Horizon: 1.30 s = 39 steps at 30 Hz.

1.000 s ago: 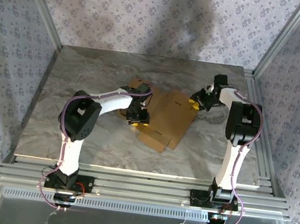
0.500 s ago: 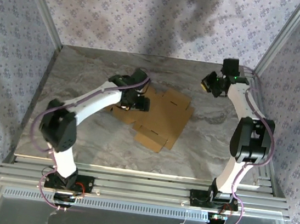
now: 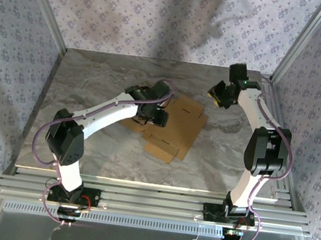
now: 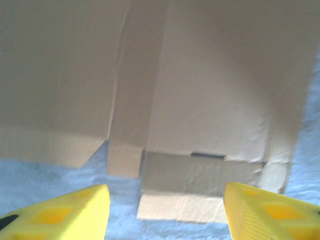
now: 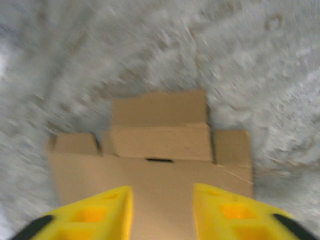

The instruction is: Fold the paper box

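Note:
The paper box [image 3: 179, 124] lies as a flat tan die-cut sheet mid-table, its flaps spread out. My left gripper [image 3: 156, 117] hangs over the sheet's left part. In the left wrist view it [image 4: 167, 220] is part open, nothing between the yellow fingers [image 4: 65, 215], and the sheet [image 4: 200, 75] with a slotted end flap lies just ahead. My right gripper [image 3: 216, 95] hovers off the sheet's far right corner, tilted toward it. In the right wrist view it [image 5: 162, 215] is open above the cardboard [image 5: 160, 142], its flaps pointing away.
The grey marbled table [image 3: 88, 87] has bare room to the left and in front of the sheet. Aluminium rails [image 3: 279, 118] run along the right edge, close to the right arm. Patterned walls enclose the back and both sides.
The left gripper has risen over the sheet. The right gripper swung up and out to the far right, then came slightly back toward the sheet. The sheet still lies flat.

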Each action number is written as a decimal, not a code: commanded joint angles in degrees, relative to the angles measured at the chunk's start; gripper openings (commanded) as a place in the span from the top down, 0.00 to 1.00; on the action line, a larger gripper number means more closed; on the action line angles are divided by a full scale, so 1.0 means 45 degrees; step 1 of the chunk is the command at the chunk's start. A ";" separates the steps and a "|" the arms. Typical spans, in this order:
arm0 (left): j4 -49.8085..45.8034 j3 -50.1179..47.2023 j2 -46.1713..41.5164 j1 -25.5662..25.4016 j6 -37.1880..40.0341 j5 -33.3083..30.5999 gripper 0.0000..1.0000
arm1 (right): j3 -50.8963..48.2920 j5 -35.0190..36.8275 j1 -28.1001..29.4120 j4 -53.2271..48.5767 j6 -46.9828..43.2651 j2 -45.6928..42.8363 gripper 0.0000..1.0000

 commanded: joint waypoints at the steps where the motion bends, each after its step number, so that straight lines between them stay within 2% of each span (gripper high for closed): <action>1: 0.0552 -0.1413 -0.0993 0.1328 -0.1699 0.2361 0.41 | -0.1530 -0.1075 0.0435 -0.0184 0.0188 -0.1197 0.51; 5: 0.1366 -0.3136 -0.1479 0.1791 -0.2013 0.3687 0.41 | -0.3791 -0.1542 0.1681 0.0614 0.0858 -0.2352 0.50; 10: 0.3900 -0.5302 -0.1578 0.1905 -0.2608 0.5054 0.41 | -0.5896 -0.2129 0.2564 0.2063 0.1370 -0.2574 0.50; 19: 0.6934 -0.6728 -0.1065 0.1837 -0.3244 0.6163 0.39 | -0.6298 -0.2417 0.2695 0.2176 0.0854 -0.1895 0.51; 22: 0.7678 -0.6924 -0.0746 0.1745 -0.3401 0.6502 0.41 | -0.6214 -0.2468 0.2679 0.2113 0.0798 -0.1906 0.51; 29: 0.7681 -0.7034 -0.0366 0.1633 -0.3309 0.6068 0.46 | -0.6043 -0.2558 0.2647 0.2066 0.0702 -0.1951 0.51; 36: 0.8991 -0.7380 0.0038 0.1596 -0.3757 0.6588 0.56 | -0.6150 -0.2661 0.2652 0.2153 0.0629 -0.1793 0.51; 39: 0.9424 -0.7518 -0.0031 0.1599 -0.4132 0.6551 0.70 | -0.6202 -0.2686 0.2654 0.2169 0.0640 -0.1784 0.51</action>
